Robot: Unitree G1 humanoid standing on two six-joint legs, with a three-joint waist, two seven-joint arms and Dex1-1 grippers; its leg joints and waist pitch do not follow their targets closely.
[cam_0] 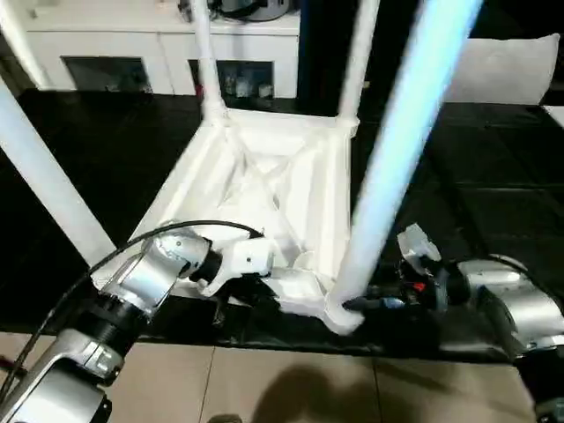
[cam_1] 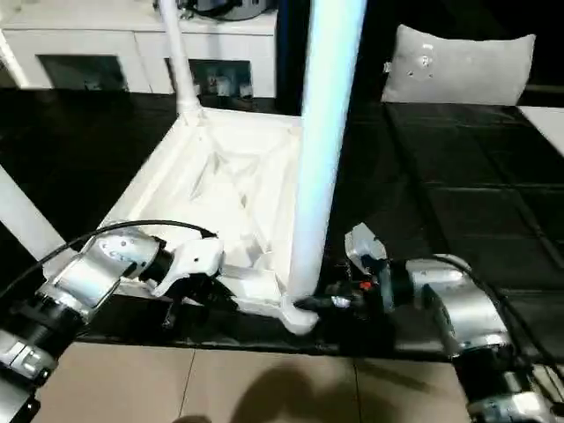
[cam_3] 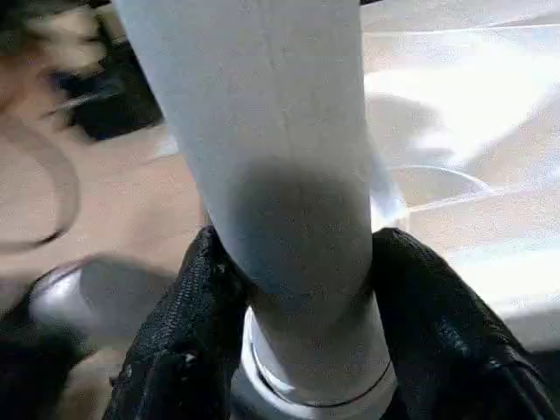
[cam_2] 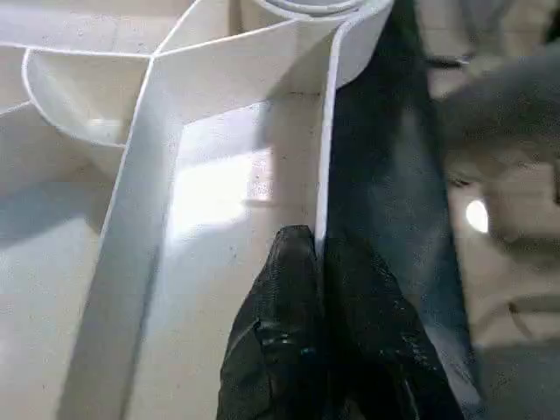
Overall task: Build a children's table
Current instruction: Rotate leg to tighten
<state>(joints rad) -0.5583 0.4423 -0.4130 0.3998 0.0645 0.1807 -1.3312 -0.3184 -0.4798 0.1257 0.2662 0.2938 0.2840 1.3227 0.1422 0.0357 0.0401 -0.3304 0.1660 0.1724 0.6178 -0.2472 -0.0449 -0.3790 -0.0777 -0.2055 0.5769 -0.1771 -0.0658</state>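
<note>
The white table top [cam_0: 264, 176] lies upside down on a black mat, ribbed underside up. Two legs stand in its far corner sockets, the far left leg [cam_0: 204, 62] and the far right leg [cam_0: 357, 62]. A third leg [cam_0: 44, 176] rises at the near left. My right gripper [cam_3: 306, 262] is shut on the near right leg [cam_0: 397, 150] just above its socket [cam_0: 339, 317], one finger [cam_3: 188, 341] on each side. My left gripper [cam_2: 319, 241] is shut on the thin rim wall [cam_2: 328, 131] of the top's near edge, a little left of that socket.
A white cabinet with glass doors [cam_0: 159, 53] stands behind the mat. A grey cushion [cam_1: 458, 66] lies at the back right. The black mat [cam_0: 458, 203] ends near me at tan floor [cam_0: 291, 388]. A black cable [cam_0: 176, 227] loops over my left forearm.
</note>
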